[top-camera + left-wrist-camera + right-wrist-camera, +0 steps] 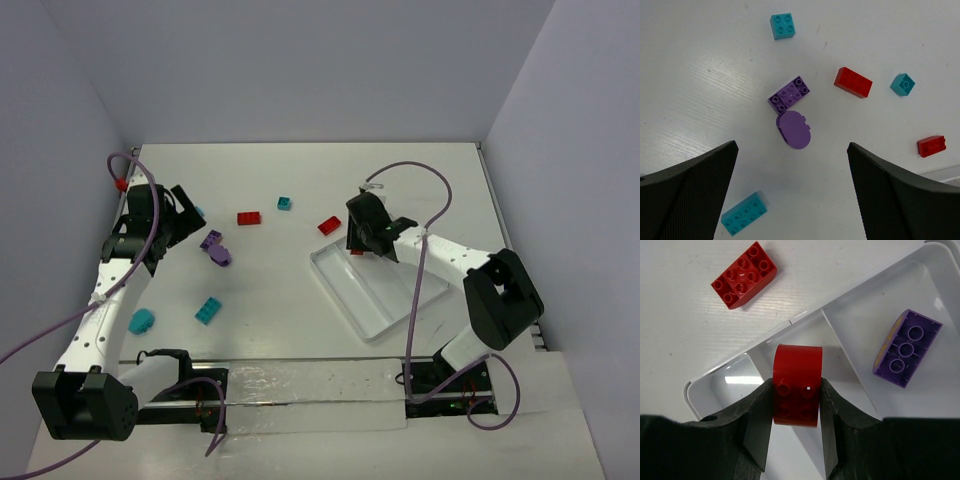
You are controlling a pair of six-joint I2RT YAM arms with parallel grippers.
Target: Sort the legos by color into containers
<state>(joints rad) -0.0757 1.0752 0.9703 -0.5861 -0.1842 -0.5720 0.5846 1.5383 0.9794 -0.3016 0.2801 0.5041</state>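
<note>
My right gripper (797, 405) is shut on a rounded red lego (797, 375) and holds it above the end of the white tray (727, 377), over the middle compartment between two dividers. A purple lego (907, 348) lies in an outer compartment. In the top view the right gripper (360, 244) is at the tray's (395, 300) far end. My left gripper (792, 200) is open and empty above the table, near a purple studded lego (789, 94) and a rounded purple lego (794, 130); it also shows in the top view (183, 218).
Loose on the table are red legos (249, 218) (329, 225), a small teal one (285, 203), a teal brick (208, 310), a rounded teal one (141, 321) and the purple pair (215, 248). Walls enclose the table.
</note>
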